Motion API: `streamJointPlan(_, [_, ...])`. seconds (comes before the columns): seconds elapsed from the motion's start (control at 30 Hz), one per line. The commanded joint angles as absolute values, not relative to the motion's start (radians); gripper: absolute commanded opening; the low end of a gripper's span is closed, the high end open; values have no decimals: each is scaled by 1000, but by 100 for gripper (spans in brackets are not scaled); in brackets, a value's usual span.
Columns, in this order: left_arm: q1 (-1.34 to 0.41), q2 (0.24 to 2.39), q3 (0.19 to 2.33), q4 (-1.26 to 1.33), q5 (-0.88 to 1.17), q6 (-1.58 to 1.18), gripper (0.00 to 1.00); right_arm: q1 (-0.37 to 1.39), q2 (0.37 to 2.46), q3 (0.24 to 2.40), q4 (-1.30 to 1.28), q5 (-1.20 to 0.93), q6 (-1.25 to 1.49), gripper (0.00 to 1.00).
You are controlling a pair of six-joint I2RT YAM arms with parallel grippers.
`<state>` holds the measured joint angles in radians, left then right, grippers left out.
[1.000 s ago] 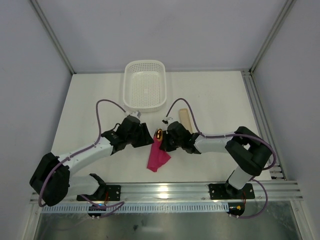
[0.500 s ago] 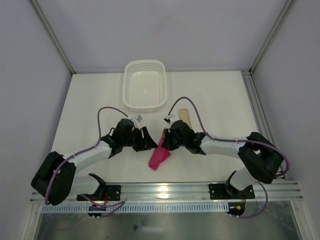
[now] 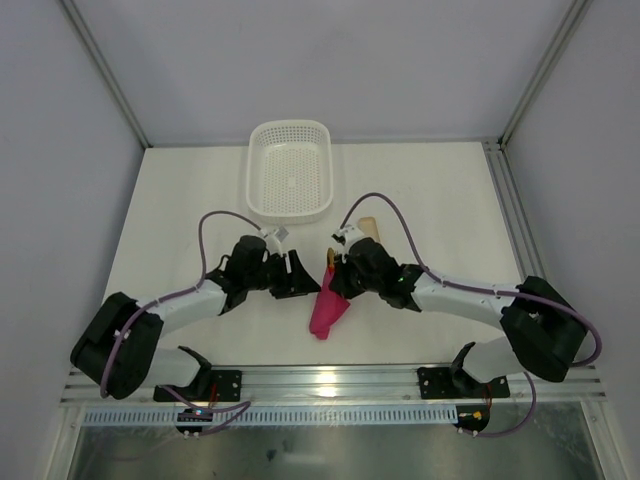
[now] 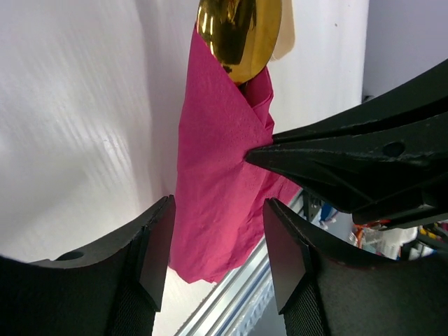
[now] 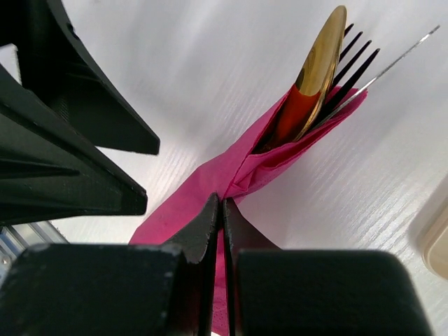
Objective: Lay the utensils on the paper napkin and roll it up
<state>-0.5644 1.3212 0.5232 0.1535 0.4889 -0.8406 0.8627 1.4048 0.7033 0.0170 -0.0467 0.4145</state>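
Pinching the thin magenta-pink paper napkin at its folded middle, my right gripper is closed on it, at the middle of the white surface. My left gripper stands empty, jaws apart, just left. Paper is soft, tears easily; the gold-headed metal spoon and dark grey fork may slip out. Handles are hidden inside.

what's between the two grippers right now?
The paper napkin, wrapped around the utensils. The top view shows it between the left gripper, open, and the right gripper, shut on it; the left wrist view confirms.
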Motion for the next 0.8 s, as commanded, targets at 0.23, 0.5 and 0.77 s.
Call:
streamJointPlan(0.23, [-561,1393,385,697,742,-939,68,867,1255,693,58,-44,344,4])
streamJointPlan(0.5, [-561,1549,353,1112,857,-1052,72,867,1154,686,22,-63,314,4])
streamJointPlan(0.77, [-561,1625,385,1214,888,-1068,75,867,1097,733,-64,-74,282,4])
